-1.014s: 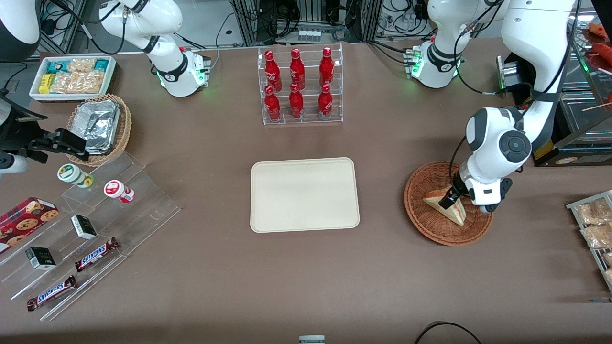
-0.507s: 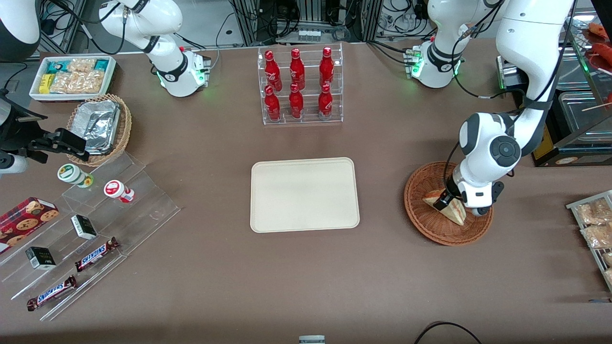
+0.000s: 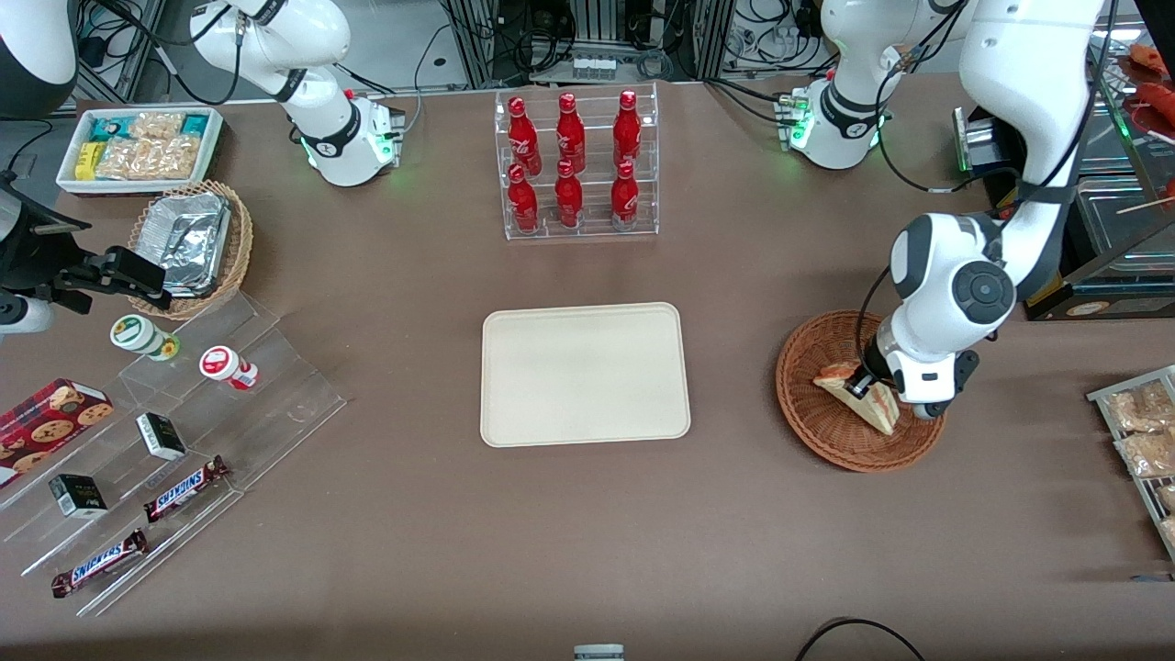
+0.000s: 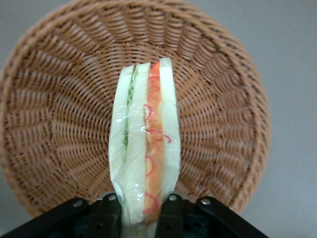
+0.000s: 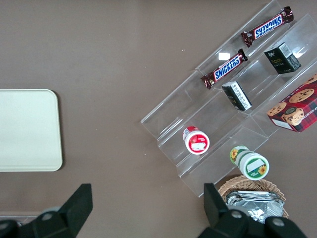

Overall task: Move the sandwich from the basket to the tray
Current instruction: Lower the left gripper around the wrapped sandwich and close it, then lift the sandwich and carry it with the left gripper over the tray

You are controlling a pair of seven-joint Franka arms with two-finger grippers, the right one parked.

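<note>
**Ana:** Brown bench (image 3: 386, 551) under everything. Scanning across the front view: snack racks toward the parked arm's end, then the tray (image 3: 585, 374) flat in the middle with nothing on it, then the basket (image 3: 858, 392) toward the working arm's end.

**Ben:** And the sandwich (image 4: 144, 139)?

**Ana:** Clamped in the gripper (image 3: 861, 383); its jaws are narrowed onto the bread faces at one end of the wedge, and the filling edge runs straight out from them. It seems barely raised, directly above the basket's bowl.

**Ben:** So what does the next move turn on?

**Ana:** The tray lies well apart sideways, toward the bench's middle. The wedge probably has to rise over the wicker rim first. The arm bends down steeply, gripper pointing almost straight down over the basket.
</note>
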